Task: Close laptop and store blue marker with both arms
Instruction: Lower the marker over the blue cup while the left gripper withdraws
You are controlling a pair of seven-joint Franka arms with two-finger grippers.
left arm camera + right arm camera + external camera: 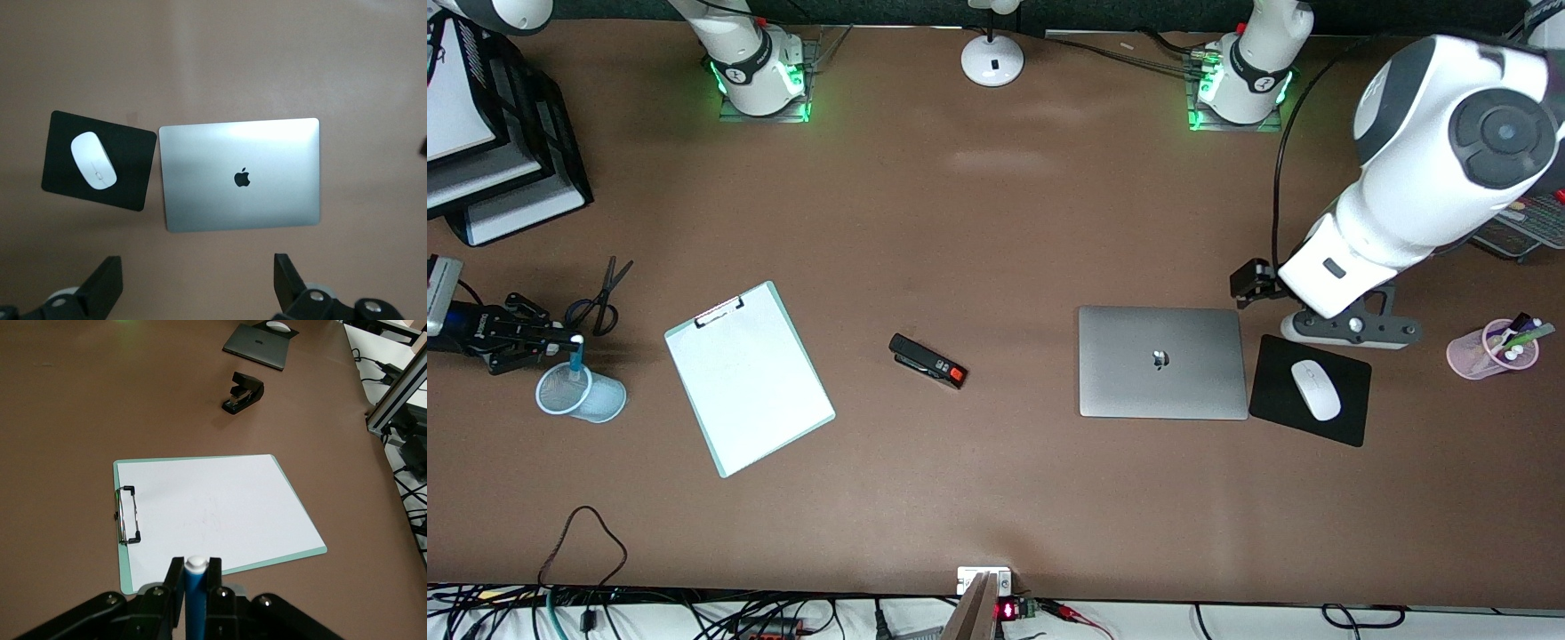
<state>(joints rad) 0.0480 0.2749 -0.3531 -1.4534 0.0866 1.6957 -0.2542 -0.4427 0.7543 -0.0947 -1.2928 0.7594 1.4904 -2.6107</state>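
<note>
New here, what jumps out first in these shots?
The right gripper holds the blue marker upright over the mesh cup at the right arm's end of the table. The laptop lies shut beside the mouse pad, the left gripper open above it.

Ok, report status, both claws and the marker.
Left claw open over table by shut laptop. Right claw shut on blue marker, over cup. Nothing blocking.

Brown table (996, 222) with a white lamp base (992, 60).
</note>
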